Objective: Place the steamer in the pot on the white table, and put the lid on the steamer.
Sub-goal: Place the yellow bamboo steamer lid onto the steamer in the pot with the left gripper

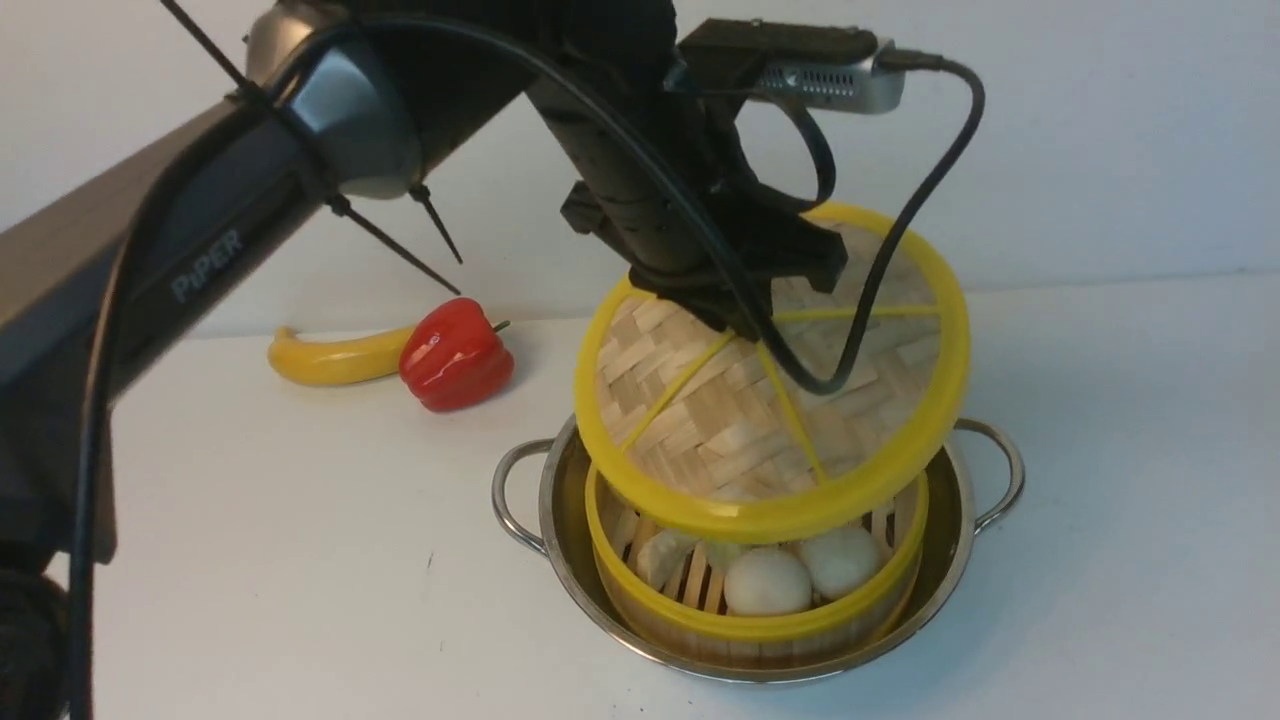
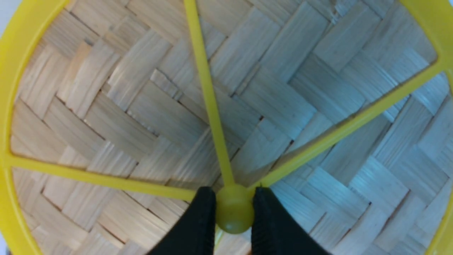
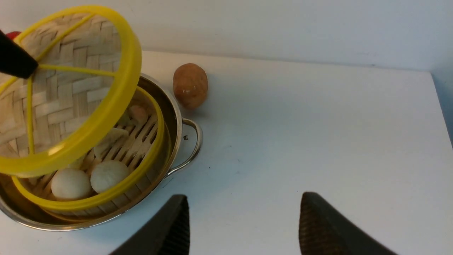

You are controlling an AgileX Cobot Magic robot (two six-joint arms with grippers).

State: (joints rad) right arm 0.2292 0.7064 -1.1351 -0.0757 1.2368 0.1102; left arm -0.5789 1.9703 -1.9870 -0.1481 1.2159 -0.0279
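Note:
The steel pot (image 1: 960, 520) stands on the white table (image 1: 300, 560). The steamer (image 1: 760, 625), with pale buns, sits inside it; both also show in the right wrist view, the pot (image 3: 175, 117) and the steamer (image 3: 106, 194). My left gripper (image 1: 735, 320) is shut on the yellow centre knob (image 2: 233, 209) of the woven lid (image 1: 700, 410) and holds it tilted, low over the steamer, near edge close to the steamer's rim. The lid fills the left wrist view (image 2: 141, 106) and shows in the right wrist view (image 3: 70, 95). My right gripper (image 3: 244, 219) is open and empty over bare table to the pot's right.
A red pepper (image 1: 455, 355) and a yellow banana (image 1: 330, 358) lie at the back left of the table. A brown rounded thing (image 3: 190, 85) lies on the table just behind the pot. The table's right edge (image 3: 440, 102) shows in the right wrist view.

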